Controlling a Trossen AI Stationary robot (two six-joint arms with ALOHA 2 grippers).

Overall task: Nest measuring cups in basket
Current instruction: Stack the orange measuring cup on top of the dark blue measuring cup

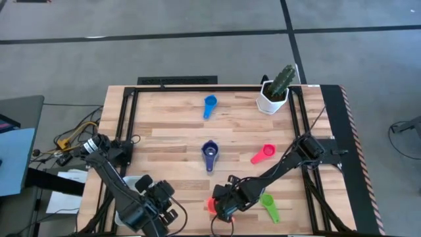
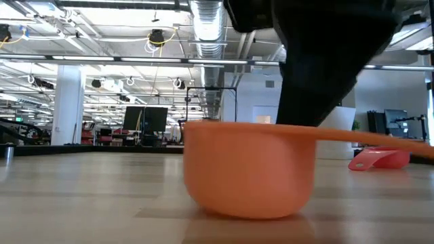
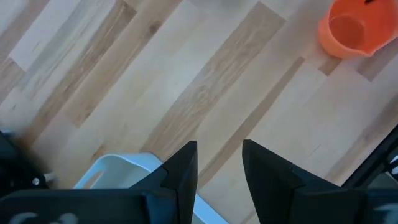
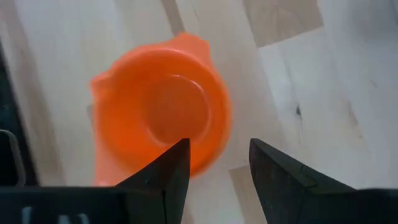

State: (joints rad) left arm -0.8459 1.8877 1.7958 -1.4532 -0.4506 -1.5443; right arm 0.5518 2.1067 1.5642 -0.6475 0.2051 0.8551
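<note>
The red-orange cup (image 1: 211,205) stands upright on its bowl near the table's near edge, with its handle (image 2: 380,139) level. My right gripper (image 4: 217,165) hangs open just above it, one finger over the bowl's rim and one over bare wood. In the low view the gripper is the dark mass (image 2: 325,61) behind the bowl (image 2: 247,169). My left gripper (image 3: 221,168) is open over the table beside the basket (image 3: 118,177), at the near left corner (image 1: 128,184). The green (image 1: 268,205), pink (image 1: 263,155), purple (image 1: 210,155) and blue (image 1: 209,105) cups lie apart on the wood. The yellow and teal cups do not show.
A white faceted pot with a cactus (image 1: 273,95) stands at the far right corner. A black frame rail (image 1: 131,122) runs around the table. Bare wood lies between the basket and the red-orange cup (image 3: 351,28).
</note>
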